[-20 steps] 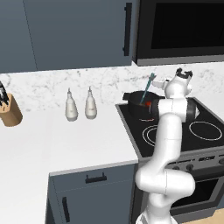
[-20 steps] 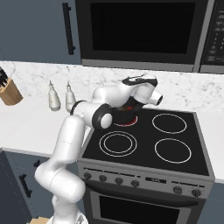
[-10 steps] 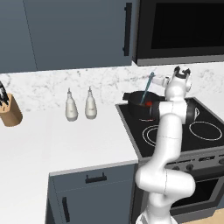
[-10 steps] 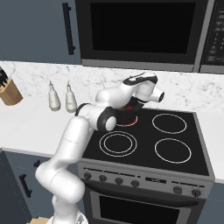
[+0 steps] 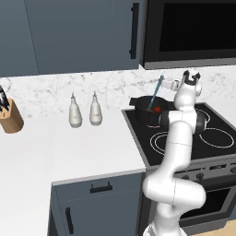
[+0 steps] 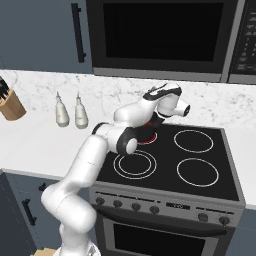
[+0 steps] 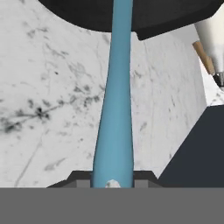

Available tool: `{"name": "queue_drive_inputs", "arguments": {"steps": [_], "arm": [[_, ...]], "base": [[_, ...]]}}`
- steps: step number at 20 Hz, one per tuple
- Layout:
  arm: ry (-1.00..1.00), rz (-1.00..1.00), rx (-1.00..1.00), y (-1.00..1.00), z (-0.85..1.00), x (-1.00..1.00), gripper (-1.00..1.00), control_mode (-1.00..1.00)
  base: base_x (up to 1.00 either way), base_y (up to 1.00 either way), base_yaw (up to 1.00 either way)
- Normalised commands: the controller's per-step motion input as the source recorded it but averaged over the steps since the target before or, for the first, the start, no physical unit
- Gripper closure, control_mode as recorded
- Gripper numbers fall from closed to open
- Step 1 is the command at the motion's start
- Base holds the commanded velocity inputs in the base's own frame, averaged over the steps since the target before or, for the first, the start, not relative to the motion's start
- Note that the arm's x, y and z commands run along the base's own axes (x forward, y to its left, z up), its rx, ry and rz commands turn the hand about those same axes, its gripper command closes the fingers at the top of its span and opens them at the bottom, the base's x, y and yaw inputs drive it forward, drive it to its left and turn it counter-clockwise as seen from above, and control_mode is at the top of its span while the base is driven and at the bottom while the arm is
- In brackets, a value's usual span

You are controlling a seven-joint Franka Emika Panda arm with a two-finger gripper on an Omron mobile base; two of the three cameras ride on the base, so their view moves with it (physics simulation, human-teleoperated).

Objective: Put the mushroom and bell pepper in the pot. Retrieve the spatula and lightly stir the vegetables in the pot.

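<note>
Hand view: end effector (image 7: 113, 181) clamped on the spatula (image 7: 116, 109), blade reaching into the pot (image 7: 87, 15).

- The pot (image 5: 146, 110) with the spatula (image 5: 156, 92) slanting out blocks the stove's (image 5: 216, 138) back-left corner.
- Two bottles (image 5: 85, 109) stand along the counter's (image 5: 83, 152) back edge.
- The counter's front edge lies open.

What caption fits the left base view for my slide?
Gripper holds the light-blue spatula tilted into the black pot, beside the red bell pepper.

No readable text anywhere, microwave control panel (image 6: 246, 47) marks too small and blurred to make out
</note>
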Motion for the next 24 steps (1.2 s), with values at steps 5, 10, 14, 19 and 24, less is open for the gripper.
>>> {"name": "queue_drive_inputs", "arguments": {"steps": [5,10,14,19,24], "arm": [[0.07,-0.06,0.01,-0.17,-0.36,0.18,1.0,-1.0],[0.07,-0.06,0.0,-0.19,-0.23,0.04,1.0,-1.0],[0.02,0.0,0.0,-0.33,0.0,0.0,1.0,-1.0],[0.09,0.0,0.0,-0.24,-0.01,0.0,1.0,-1.0],[0.02,0.0,0.01,-0.18,-0.02,0.0,1.0,-1.0]], "base": [[0.0,0.0,0.0],[0.0,0.0,0.0],[0.0,0.0,0.0],[0.0,0.0,0.0],[0.0,0.0,0.0]]}}
